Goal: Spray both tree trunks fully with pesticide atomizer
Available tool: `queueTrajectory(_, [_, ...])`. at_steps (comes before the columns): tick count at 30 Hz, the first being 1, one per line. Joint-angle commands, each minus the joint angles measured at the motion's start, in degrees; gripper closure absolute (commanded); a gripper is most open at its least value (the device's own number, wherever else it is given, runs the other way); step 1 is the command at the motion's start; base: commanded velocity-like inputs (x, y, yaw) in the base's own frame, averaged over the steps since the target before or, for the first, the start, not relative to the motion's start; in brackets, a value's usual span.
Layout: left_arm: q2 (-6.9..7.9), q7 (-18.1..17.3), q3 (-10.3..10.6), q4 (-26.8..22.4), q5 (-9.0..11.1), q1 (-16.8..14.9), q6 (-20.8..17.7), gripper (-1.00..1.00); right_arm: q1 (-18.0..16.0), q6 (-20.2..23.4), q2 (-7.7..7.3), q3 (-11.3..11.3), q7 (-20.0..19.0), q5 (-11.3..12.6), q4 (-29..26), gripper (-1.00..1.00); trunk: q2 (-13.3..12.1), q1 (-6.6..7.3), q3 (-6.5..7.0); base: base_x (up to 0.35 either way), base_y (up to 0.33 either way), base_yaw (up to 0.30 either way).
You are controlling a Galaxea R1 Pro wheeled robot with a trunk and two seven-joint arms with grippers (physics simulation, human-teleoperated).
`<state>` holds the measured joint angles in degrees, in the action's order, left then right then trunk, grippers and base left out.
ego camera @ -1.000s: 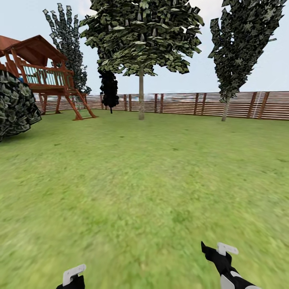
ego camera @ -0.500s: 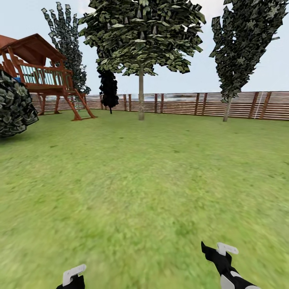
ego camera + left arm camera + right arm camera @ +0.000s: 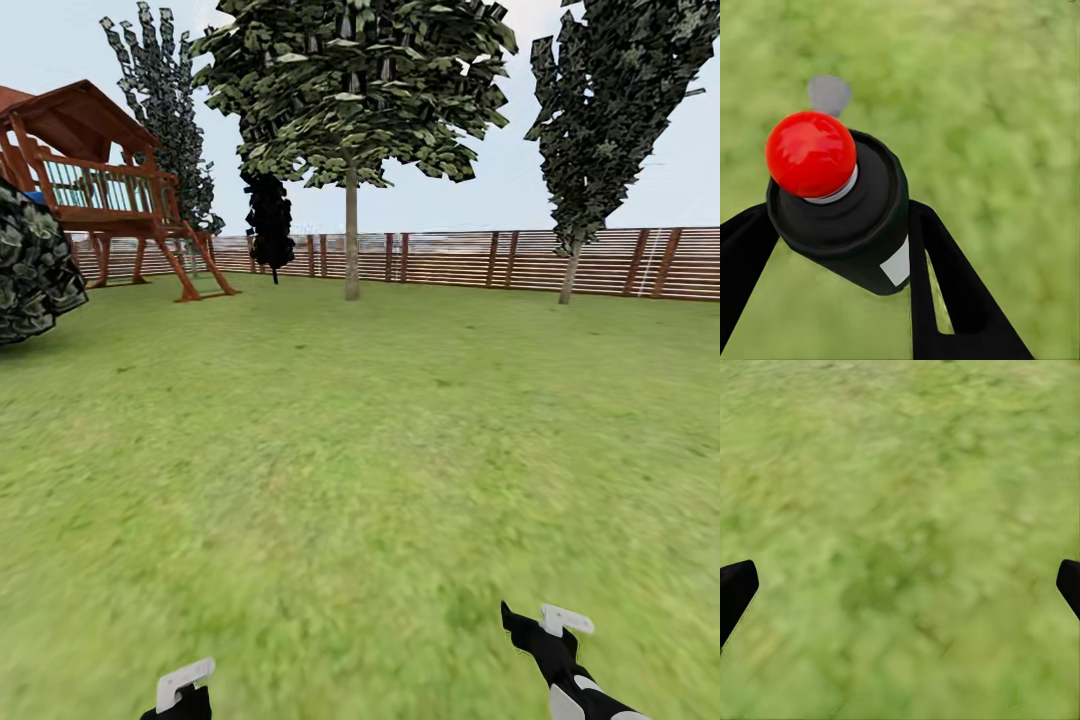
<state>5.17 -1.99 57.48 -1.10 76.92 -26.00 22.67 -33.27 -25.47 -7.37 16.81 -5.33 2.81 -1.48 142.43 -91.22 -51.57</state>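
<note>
Left jaws clamp pesticide atomizer point(image 3: 840, 217) w/ blank white label; right jaws apart.

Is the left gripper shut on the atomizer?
Yes. The pesticide atomizer sits clamped between both dark fingers of the left gripper above the grass.

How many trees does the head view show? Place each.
4: a broad-crowned tree at centre, a small black tree just left of it, a tall dark tree behind the playhouse, a thin-trunked tree at right. The leafy mass at the left edge may be a fifth.
</note>
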Motion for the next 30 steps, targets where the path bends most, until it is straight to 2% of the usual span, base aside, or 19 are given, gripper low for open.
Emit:
queueTrajectory(1, [0.02,-0.2,0.3,0.0,0.6,0.0,0.1,1.00,0.0,-0.2,-0.01,0.4,-0.6,0.3,0.1,-1.00,0.0,-0.02,-0.06,0.330,0.000,0.000])
queueTrajectory(30, [0.02,-0.2,0.3,0.0,0.6,0.0,0.1,1.00,0.0,-0.2,-0.01,0.4,-0.6,0.3,0.1,-1.00,0.0,-0.02,-0.06,0.330,0.000,0.000])
